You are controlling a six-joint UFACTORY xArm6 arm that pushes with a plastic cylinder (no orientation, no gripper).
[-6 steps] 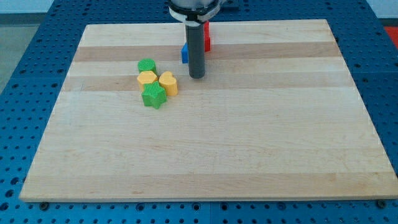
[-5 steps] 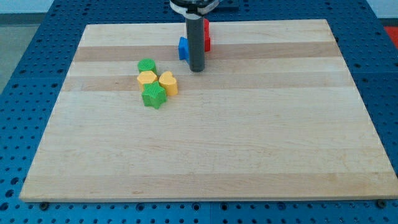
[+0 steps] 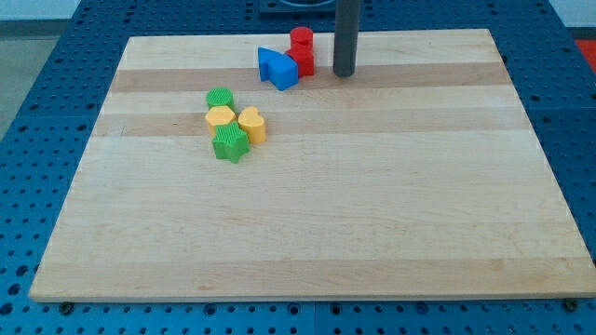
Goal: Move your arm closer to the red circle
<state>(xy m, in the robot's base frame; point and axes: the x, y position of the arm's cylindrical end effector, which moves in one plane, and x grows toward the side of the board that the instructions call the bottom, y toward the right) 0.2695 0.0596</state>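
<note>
My tip (image 3: 345, 73) rests on the tabletop (image 3: 372, 205) near the view's top edge, a dark rod standing upright and running out of frame above. I have no hand on this rig, so there is nothing to call apart, together or clamped; only the rod's lower end meets the wood.

The red circle (image 3: 301, 39) stands just to the view's left of my tip and slightly toward the top, near it but not touching, with bare wood showing between them. A second red block (image 3: 304, 62), its shape unclear, sits directly below the circle in the view and touches it, level with my tip and a little closer to it. Further left of my tip, a blue block (image 3: 277, 68) presses against that second red block; it looks like two angular blue pieces joined, though I cannot tell for certain.

Well apart from my tip, down and to the view's left, four blocks cluster together: a green circle (image 3: 220, 97) at the top, a yellow block (image 3: 221, 116) under it, a yellow heart-like block (image 3: 251, 124) on the cluster's right side, nearest my tip, and a green star (image 3: 230, 143) at the bottom. These four touch or nearly touch one another.
</note>
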